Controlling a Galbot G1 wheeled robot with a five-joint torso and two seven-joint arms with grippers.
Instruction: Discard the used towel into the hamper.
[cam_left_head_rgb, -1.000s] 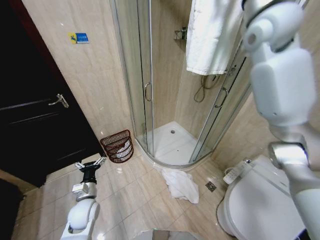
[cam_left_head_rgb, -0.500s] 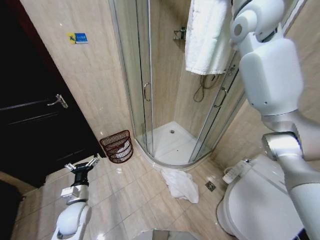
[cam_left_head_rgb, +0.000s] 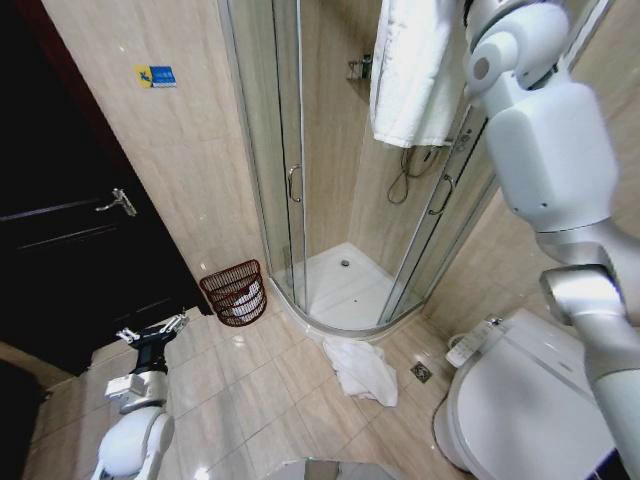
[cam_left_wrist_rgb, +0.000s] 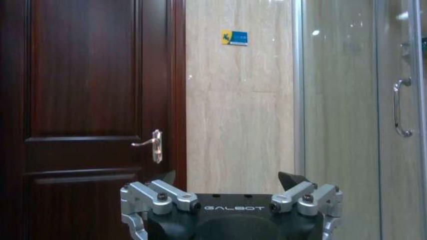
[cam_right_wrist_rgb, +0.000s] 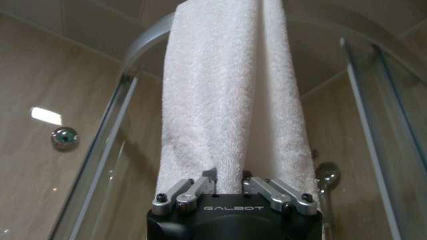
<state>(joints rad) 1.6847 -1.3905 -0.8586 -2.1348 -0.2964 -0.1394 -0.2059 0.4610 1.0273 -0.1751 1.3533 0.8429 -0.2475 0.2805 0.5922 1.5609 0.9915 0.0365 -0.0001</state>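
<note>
The right gripper (cam_right_wrist_rgb: 229, 181) is pinching the hanging white towel (cam_right_wrist_rgb: 227, 100) up high, while the left gripper (cam_left_head_rgb: 150, 332), spread wide, has moved away from the hamper (cam_left_head_rgb: 236, 292).

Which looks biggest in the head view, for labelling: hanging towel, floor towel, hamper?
1. Hanging towel, though nearer the camera.
2. Floor towel and hamper look close in size; not ranked.

Plain white towel (cam_left_head_rgb: 415, 70) draped over the shower rail; second white towel (cam_left_head_rgb: 362, 368) crumpled on beige floor tiles (cam_left_head_rgb: 250, 395). Dark reddish-brown hamper (cam_left_head_rgb: 235, 292). Dark mahogany door (cam_left_wrist_rgb: 87, 120). Blue-and-yellow sticker (cam_left_head_rgb: 157, 76) on beige marbled wall tiles (cam_left_head_rgb: 170, 170). White toilet (cam_left_head_rgb: 520, 405).
</note>
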